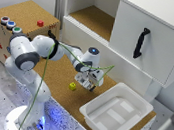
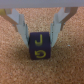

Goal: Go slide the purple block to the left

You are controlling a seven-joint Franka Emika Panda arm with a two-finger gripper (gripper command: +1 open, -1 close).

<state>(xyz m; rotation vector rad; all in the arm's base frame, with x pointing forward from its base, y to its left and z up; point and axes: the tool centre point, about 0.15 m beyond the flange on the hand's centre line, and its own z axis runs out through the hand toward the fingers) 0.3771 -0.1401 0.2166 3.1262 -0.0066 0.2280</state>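
Observation:
In the wrist view the purple block (image 2: pixel 38 45), marked with yellow letters, rests on the cork tabletop (image 2: pixel 15 65). It lies between my two fingertips (image 2: pixel 22 35), one on each side, with small gaps. My gripper (image 2: pixel 38 39) is open around it. In the exterior view the gripper (image 1: pixel 88 83) is low over the cork surface, in front of the white cabinet. The hand hides the purple block in that view.
A small yellow block (image 1: pixel 72 86) lies on the cork just to the exterior view's left of the gripper. A white tray (image 1: pixel 115 110) sits to the right. The white cabinet with a black handle (image 1: pixel 141 43) stands behind. A cork box with buttons (image 1: pixel 21 23) is at the far left.

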